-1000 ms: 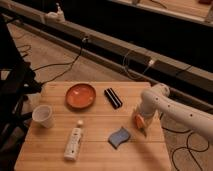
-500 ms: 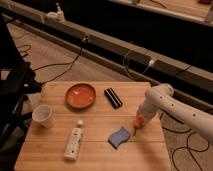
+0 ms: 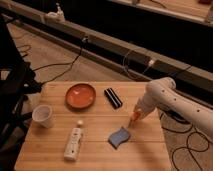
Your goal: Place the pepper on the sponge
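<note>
Smooth white plastic hand (image 3: 136, 113) over matt wood-grain tabletop (image 3: 100, 156), smooth orange pepper (image 3: 133, 119) at its tip, matt foam sponge (image 3: 120, 137) just beside.

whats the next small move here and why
Probably shift the pincer a little toward the near-left until it is over the sponge, then lower. The pincer sits right of centre on the table with the pepper at its tip, just beyond the sponge's far-right corner, so letting go now would likely land the pepper on the wood.
</note>
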